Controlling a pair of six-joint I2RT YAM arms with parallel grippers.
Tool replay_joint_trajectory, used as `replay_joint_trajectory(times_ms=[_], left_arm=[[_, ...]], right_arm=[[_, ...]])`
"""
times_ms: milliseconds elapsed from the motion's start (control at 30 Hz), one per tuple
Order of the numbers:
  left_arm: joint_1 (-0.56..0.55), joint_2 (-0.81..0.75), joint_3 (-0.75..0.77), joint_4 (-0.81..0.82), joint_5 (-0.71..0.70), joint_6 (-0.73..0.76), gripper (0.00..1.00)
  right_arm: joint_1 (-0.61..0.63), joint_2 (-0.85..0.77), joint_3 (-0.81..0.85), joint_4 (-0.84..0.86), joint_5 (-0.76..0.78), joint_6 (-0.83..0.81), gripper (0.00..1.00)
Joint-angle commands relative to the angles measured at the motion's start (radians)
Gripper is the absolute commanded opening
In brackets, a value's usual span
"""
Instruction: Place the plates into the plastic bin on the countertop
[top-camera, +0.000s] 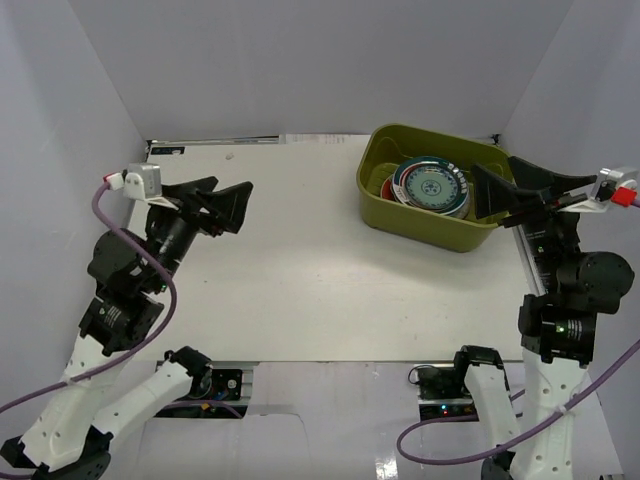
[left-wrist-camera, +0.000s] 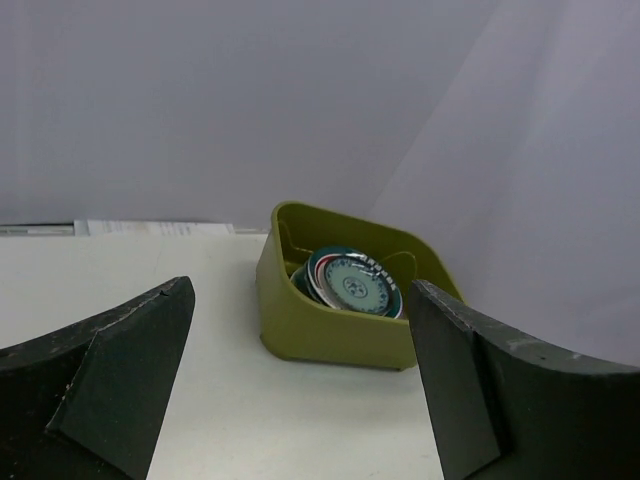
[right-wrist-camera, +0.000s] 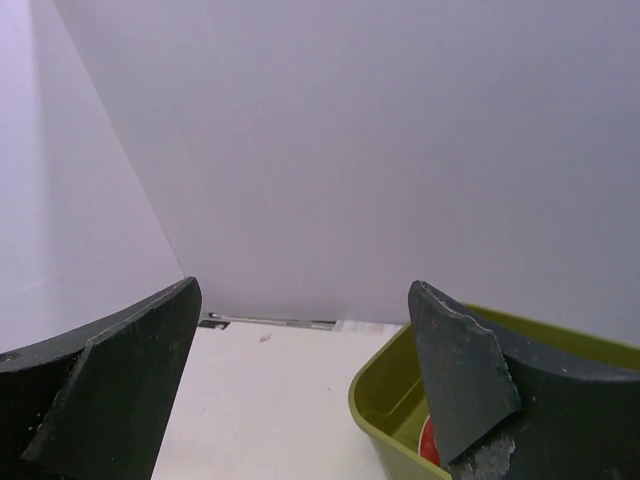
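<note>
Black fingers (right-wrist-camera: 110, 390) of the right tool (right-wrist-camera: 303, 300) filled the foreground of its wrist view, spread wide with only air between them. The tool was released, gripping nothing and touching nothing. It hung well above the right end of the plastic bin (top-camera: 420, 232), tips aimed across the tub. That stance looked better suited to dropping something in than to picking anything up.

Inside the bin lay the plates (top-camera: 432, 187), piled together. A teal-rimmed patterned dish sat uppermost and appeared slightly tilted, with a red edge peeping out beneath it on the left. The count in the pile could not be told. The tub itself stood at the far right corner of the white bench (top-camera: 320, 290), close to the right arm, which probably explained why that arm was working over it.

Across the bench, the left tool (top-camera: 230, 195) was raised near the left edge. Its jaws also stood fully apart and empty, facing the bin from well away. It was moving, out of the other arm's path. Every plate in view was already in the tub, so the task looked at or near its end.
</note>
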Motion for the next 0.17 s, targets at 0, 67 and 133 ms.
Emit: replay_joint_trajectory(times_ms=[0, 67, 133], left_arm=[[0.003, -0.033, -0.007, 0.027, -0.01, 0.003, 0.98], [0.003, -0.038, -0.008, 0.021, -0.02, 0.002, 0.98], [0.003, -0.034, 0.015, 0.009, -0.035, -0.008, 0.98]], right_arm=[[0.002, -0.001, 0.03, -0.015, 0.024, -0.021, 0.9], [0.002, -0.018, 0.025, -0.003, 0.034, -0.021, 0.9], [0.002, -0.031, 0.03, 0.007, 0.046, -0.021, 0.9]])
